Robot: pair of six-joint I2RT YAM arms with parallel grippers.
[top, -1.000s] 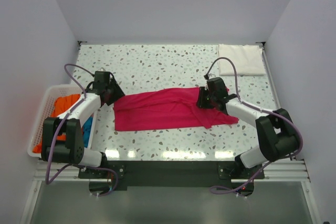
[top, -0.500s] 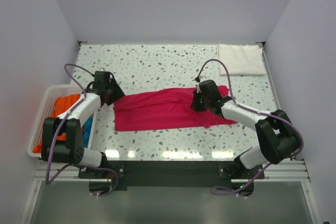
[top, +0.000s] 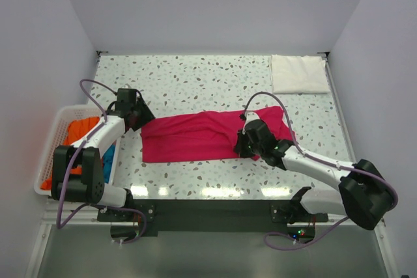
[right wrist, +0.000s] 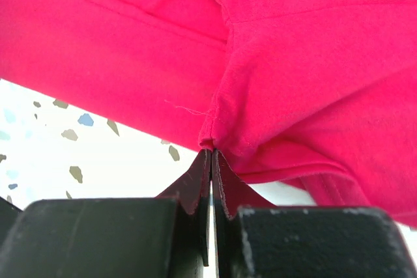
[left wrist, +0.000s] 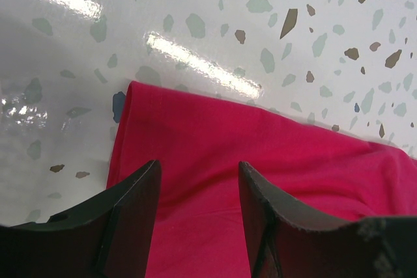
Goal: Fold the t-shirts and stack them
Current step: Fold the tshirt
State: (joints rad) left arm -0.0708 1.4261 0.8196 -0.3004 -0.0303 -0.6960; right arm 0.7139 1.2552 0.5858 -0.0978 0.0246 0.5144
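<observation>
While the left gripper (left wrist: 197, 167) sits with fingers spread over the left end of the magenta t-shirt (top: 195, 136), the shirt lies stretched across the middle of the table (top: 195, 83). At its near right edge, the right gripper (right wrist: 210, 153) is clamped on a pinch of the cloth.

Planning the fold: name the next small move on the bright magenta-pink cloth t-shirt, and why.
Probably open the right gripper to let go of the bright magenta-pink cloth t-shirt. Its jaws are shut on a pinch at the shirt's near edge, while the left gripper stands open over its left end; then neither would hold it.
</observation>
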